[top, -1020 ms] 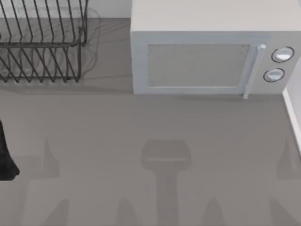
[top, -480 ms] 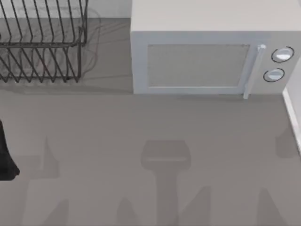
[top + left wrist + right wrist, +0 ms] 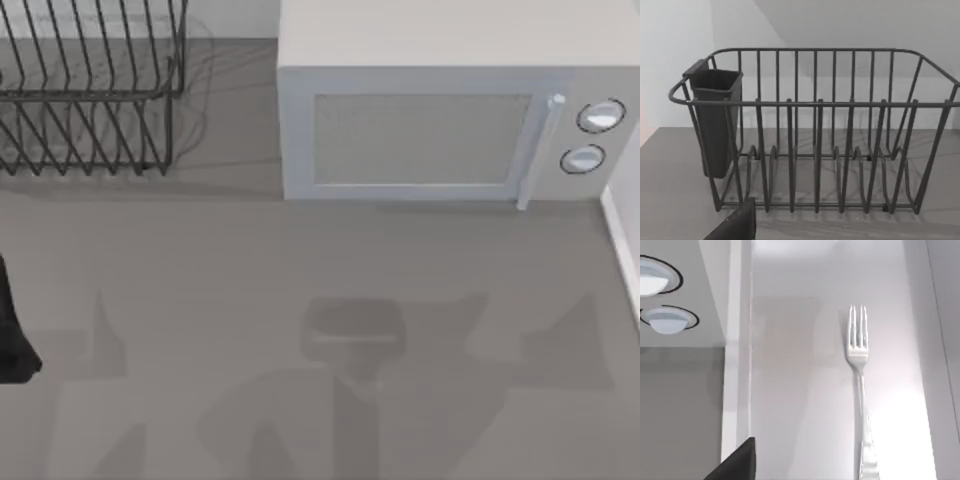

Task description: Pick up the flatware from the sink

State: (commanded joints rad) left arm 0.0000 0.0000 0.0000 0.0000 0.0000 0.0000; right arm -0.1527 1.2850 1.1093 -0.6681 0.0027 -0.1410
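Risk: slim shiny silver metal fork (image 3: pixel 860 390) lies flat in the steel sink (image 3: pixel 800 390); right tool state cannot be told, fingers may skid

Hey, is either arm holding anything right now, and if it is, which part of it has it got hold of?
Nothing is held. The fork lies flat and alone on the shiny sink floor, seen from the right wrist, with nothing touching it. The left wrist faces the dish rack.
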